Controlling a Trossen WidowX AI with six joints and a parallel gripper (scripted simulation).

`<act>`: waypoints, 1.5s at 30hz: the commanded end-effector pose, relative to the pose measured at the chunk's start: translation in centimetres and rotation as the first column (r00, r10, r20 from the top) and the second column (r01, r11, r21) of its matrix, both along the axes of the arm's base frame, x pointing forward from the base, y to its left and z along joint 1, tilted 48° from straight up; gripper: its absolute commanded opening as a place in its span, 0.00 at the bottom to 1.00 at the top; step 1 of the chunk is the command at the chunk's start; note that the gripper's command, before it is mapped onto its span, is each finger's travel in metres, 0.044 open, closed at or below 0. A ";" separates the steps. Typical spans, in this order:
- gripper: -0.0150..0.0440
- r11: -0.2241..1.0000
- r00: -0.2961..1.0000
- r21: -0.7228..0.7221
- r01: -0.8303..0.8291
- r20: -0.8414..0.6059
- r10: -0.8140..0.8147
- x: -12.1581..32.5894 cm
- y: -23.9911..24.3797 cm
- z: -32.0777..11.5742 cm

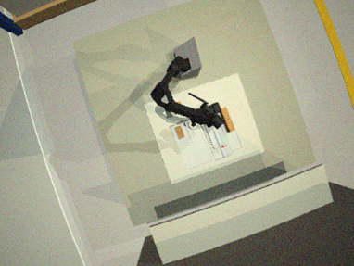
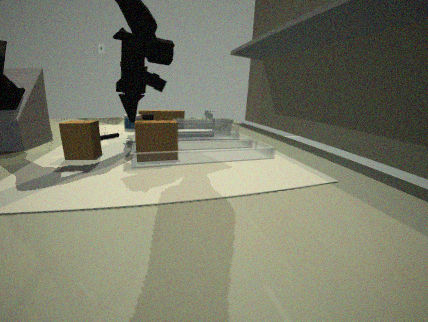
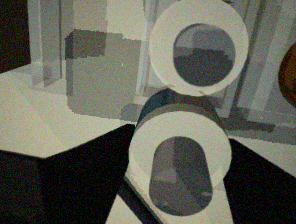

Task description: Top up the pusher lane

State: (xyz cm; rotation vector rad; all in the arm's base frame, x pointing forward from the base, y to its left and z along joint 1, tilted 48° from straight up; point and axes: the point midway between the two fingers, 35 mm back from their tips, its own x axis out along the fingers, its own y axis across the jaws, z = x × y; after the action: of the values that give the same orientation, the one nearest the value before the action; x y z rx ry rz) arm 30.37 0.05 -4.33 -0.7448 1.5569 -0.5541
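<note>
My gripper (image 3: 178, 139) (image 2: 131, 119) points down and is shut on a jar (image 3: 220, 141) with a pale rim and a grey top centre. Some blue and brown shows on the held jar's side. A second pale-rimmed jar (image 3: 161, 47) stands just beyond it between the clear walls of the sprung lane, and the two nearly meet in the wrist view. Whether they touch, and how high the held jar's base is over the lane floor and front stop, I cannot tell. The pusher plate is hidden behind the jars. The top view shows the arm over the rack.
Orange-brown blocks (image 2: 81, 141) (image 2: 156, 137) (image 1: 179, 132) (image 1: 228, 120) stand around the clear rack. A black rod (image 1: 197, 98) (image 2: 110, 136) (image 3: 137, 200) is near the gripper. A brown round thing (image 3: 290, 75) is at the wrist view's right edge. A small round pale-rimmed thing (image 1: 193, 124) is beside the arm.
</note>
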 end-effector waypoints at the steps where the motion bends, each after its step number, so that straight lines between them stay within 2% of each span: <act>1: 0.25 1.000 1.000 0.000 -0.007 0.027 0.007 1.1 0.2 0.2; 45: 0.25 1.000 1.000 0.000 -0.007 0.028 0.007 3.1 0.5 0.4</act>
State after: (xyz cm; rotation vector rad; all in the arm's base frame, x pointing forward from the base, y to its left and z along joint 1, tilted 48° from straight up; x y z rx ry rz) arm 32.22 0.24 -4.35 -0.7446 1.5632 -0.5539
